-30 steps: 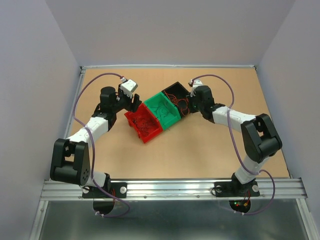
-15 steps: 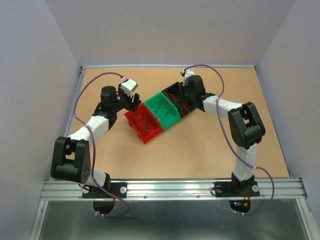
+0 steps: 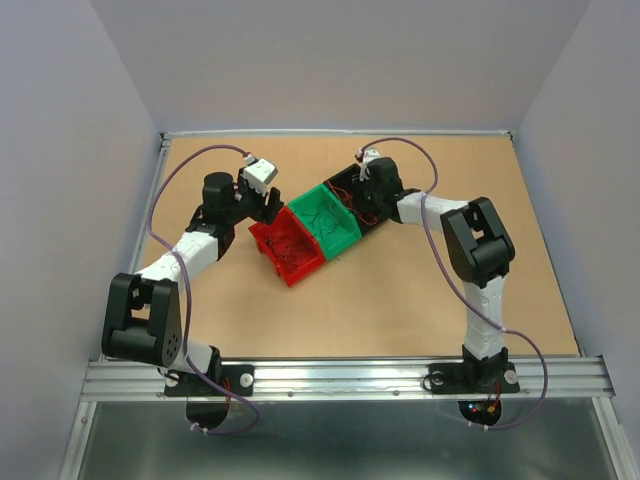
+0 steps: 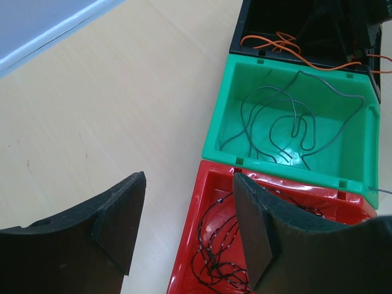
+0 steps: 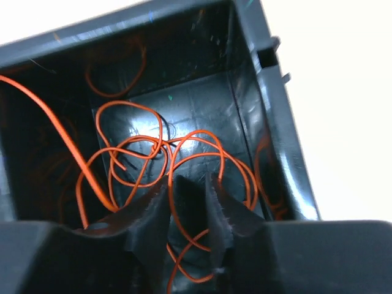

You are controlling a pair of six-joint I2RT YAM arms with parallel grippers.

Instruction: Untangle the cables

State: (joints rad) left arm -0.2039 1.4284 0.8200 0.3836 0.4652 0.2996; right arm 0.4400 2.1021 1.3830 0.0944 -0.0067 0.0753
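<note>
Three bins stand in a diagonal row: red (image 3: pixel 288 250), green (image 3: pixel 325 222) and black (image 3: pixel 350 188). Thin black cables (image 4: pixel 223 251) lie in the red bin (image 4: pixel 190 245). Dark grey cables (image 4: pixel 288 119) lie in the green bin (image 4: pixel 223 122). Orange cables (image 5: pixel 144 153) curl in the black bin (image 5: pixel 275 128). My left gripper (image 4: pixel 187 214) is open and empty, above the red bin's left rim. My right gripper (image 5: pixel 188 184) is down inside the black bin. Its jaws stand a narrow gap apart, and an orange loop runs through that gap.
The bins sit mid-table on the tan board (image 3: pixel 400 290). A raised white frame (image 3: pixel 340 132) edges the board at the back and left. One orange cable (image 4: pixel 331 64) trails over the black bin's rim toward the green bin.
My right arm has stretched out and swung left, carrying its gripper from the black bin's right side to inside the bin. The left arm has barely moved.
</note>
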